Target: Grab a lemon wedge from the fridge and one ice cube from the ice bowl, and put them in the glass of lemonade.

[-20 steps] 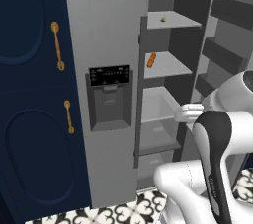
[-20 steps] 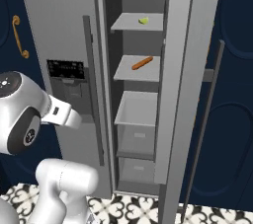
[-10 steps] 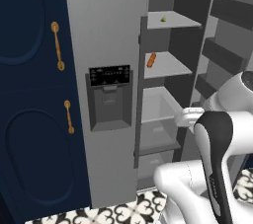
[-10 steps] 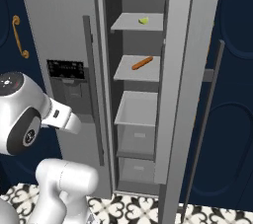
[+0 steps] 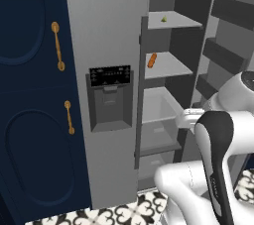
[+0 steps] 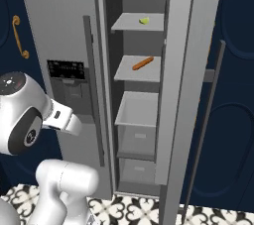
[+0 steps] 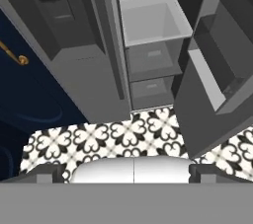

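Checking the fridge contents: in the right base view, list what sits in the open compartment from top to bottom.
Lemon wedge on the top shelf → orange item on the second shelf → open bin → two closed drawers.

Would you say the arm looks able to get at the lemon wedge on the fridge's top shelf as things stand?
Probably yes: the fridge right door stands open and the lemon wedge lies alone on the top shelf, nothing before it. The open pincer points low, so it must rise.
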Robot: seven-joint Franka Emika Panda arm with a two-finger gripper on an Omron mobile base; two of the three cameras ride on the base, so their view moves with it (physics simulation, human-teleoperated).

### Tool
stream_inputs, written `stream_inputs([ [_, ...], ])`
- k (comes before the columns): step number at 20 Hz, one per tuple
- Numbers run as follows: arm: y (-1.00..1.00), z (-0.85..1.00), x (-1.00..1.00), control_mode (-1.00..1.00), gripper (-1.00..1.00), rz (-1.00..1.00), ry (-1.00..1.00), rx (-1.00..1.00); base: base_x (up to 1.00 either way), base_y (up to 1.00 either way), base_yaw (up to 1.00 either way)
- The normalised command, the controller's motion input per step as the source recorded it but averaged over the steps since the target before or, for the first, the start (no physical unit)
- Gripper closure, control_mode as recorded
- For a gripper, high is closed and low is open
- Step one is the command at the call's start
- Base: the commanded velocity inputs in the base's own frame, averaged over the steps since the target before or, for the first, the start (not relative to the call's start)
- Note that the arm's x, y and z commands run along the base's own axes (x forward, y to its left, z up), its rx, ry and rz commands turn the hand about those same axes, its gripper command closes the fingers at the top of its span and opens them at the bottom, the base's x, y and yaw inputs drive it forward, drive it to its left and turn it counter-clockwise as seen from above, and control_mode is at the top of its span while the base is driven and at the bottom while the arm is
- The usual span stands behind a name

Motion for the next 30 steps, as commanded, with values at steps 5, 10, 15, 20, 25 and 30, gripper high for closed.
stream_inputs([
  [5, 0.0, -0.01, 0.01, -1.0, -1.0, -0.01, 0.0, 0.0, 0.0, 0.0, 0.0],
  [10, 0.0, -0.01, 0.0, 1.0, -1.0, -0.01, 0.0, 0.0, 0.0, -0.08, -0.06],
  [15, 0.0, 0.0, 0.0, 1.0, -1.0, 0.0, 0.0, 0.0, 0.0, -0.37, -0.15],
  [20, 0.0, 0.0, 0.0, 1.0, -1.0, 0.0, 0.0, 0.0, 0.0, -0.5, -0.14],
  [25, 0.0, 0.0, 0.0, 1.0, -1.0, 0.0, 0.0, 0.0, 0.26, -0.12, -0.06],
  [30, 0.0, 0.0, 0.0, 1.0, -1.0, 0.0, 0.0, 0.0, 0.61, -0.01, -0.01],
])
